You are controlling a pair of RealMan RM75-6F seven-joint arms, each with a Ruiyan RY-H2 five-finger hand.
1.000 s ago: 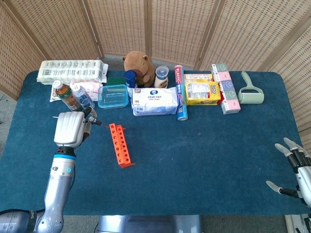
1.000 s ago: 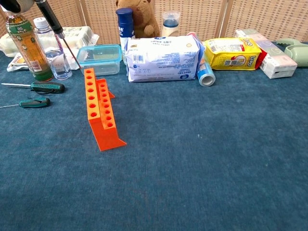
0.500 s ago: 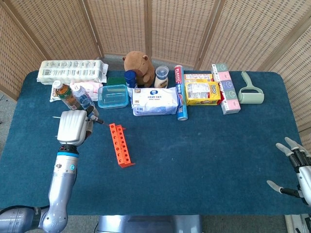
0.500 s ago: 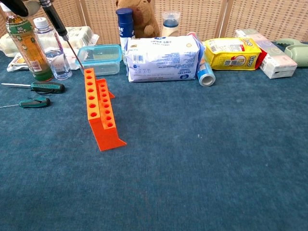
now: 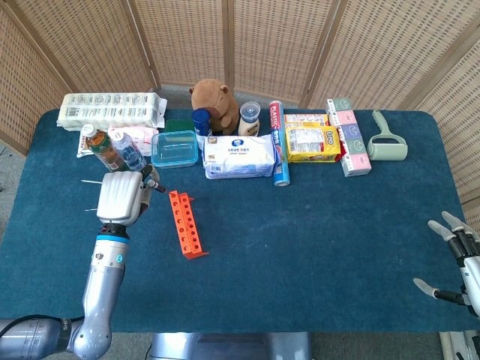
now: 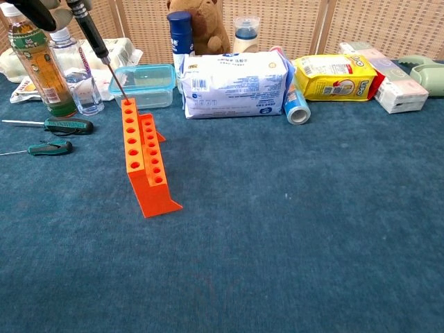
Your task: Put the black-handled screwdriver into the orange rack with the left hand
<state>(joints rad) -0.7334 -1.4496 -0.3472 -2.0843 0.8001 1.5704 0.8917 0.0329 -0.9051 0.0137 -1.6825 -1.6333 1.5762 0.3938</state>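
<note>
Between the left hand's fingers sits the black-handled screwdriver, grasped by its handle and tilted, with the shaft running down from the fingers. Its tip meets the far end hole of the orange rack, which stands on the blue table just beyond the fingertips. At the table's near right corner the right hand is released, fingers spread, grasping nothing.

The left hand shifts right, nearer the orange rack — the black-handled screwdriver moves along, its tip now at the rack's far-end hole.
</note>
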